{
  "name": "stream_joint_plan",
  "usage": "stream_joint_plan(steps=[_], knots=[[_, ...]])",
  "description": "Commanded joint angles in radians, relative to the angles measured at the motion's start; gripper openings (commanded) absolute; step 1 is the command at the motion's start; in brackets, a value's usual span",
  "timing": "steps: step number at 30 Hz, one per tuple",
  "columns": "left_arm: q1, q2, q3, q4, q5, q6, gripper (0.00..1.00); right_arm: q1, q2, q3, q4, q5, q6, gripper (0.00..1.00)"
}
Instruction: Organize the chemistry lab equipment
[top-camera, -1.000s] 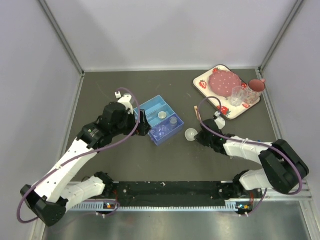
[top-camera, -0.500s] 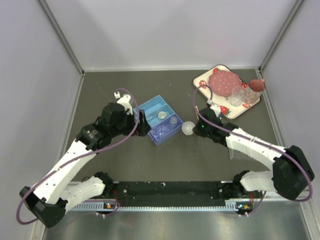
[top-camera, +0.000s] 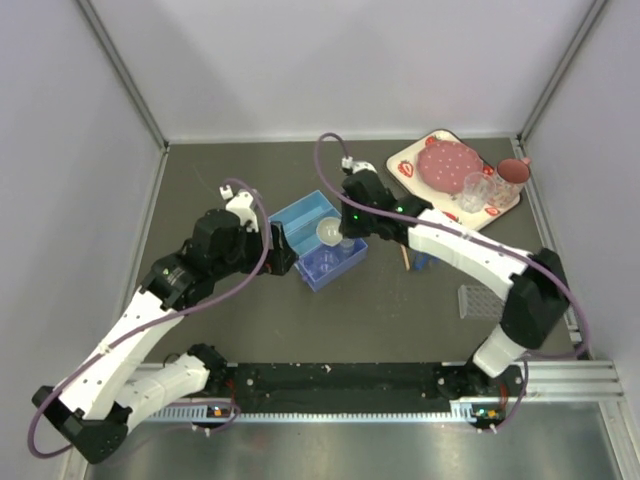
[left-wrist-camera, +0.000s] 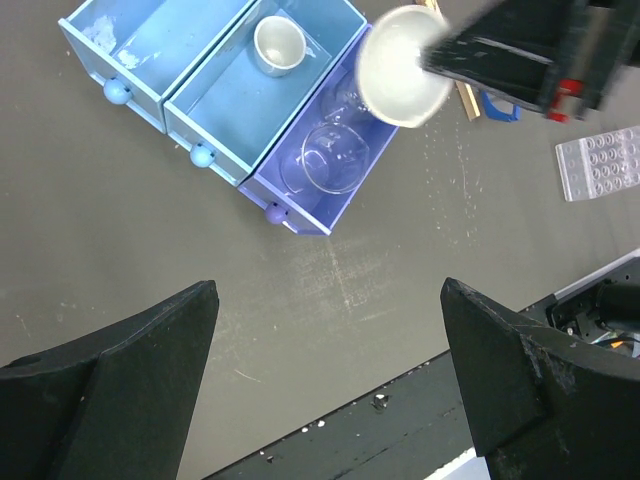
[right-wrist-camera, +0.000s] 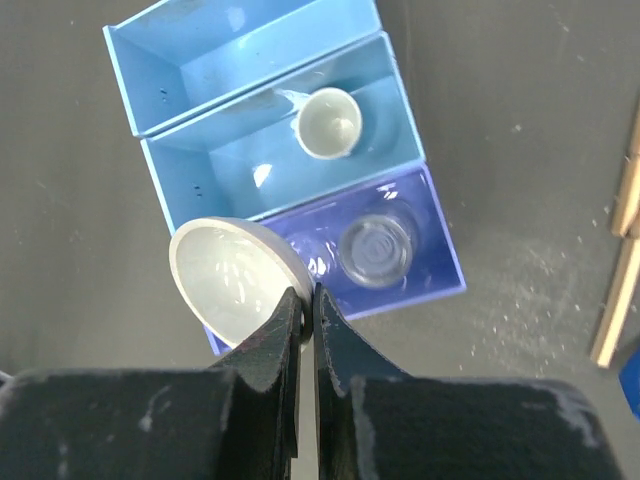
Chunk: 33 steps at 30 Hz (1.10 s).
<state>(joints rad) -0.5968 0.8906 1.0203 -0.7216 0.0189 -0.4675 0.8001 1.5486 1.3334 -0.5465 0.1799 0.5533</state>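
The right gripper has its fingers pressed together on the rim of a small round dish. The dish is whitish and opaque, and it's held tilted in the air right over the blue drawer box. From the right wrist view, it hangs over the near corner of the box, overlapping the purple compartment and the middle light-blue one.

The box has three compartments side by side. The middle light-blue one has a small white cup sitting in it. The purple one holds clear glass dishes, which look like at least two from the left wrist view.

The left gripper hovers just beside the box on the left arm's side, with its fingers spread wide over the bare table.

Right of the box, thin wooden tongs and a small blue piece lie on the table. The clear well rack is further right of the box and nearer the arm bases. The strawberry-print tray with its pink plate and glasses sits well apart from the box, in the far right corner.
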Motion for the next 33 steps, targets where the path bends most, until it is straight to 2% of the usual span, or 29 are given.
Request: stream_joint_plan(steps=[1, 11, 33], knots=[[0.003, -0.038, 0.046, -0.006, -0.007, 0.018, 0.99, 0.001, 0.135, 0.148, -0.03, -0.066, -0.099, 0.0], [0.003, -0.071, 0.038, -0.021, -0.01, 0.015, 0.99, 0.001, 0.382, 0.383, -0.029, -0.175, -0.188, 0.0], [0.003, -0.073, 0.024, -0.029, -0.04, 0.007, 0.99, -0.001, 0.639, 0.509, -0.03, -0.269, -0.237, 0.0]])
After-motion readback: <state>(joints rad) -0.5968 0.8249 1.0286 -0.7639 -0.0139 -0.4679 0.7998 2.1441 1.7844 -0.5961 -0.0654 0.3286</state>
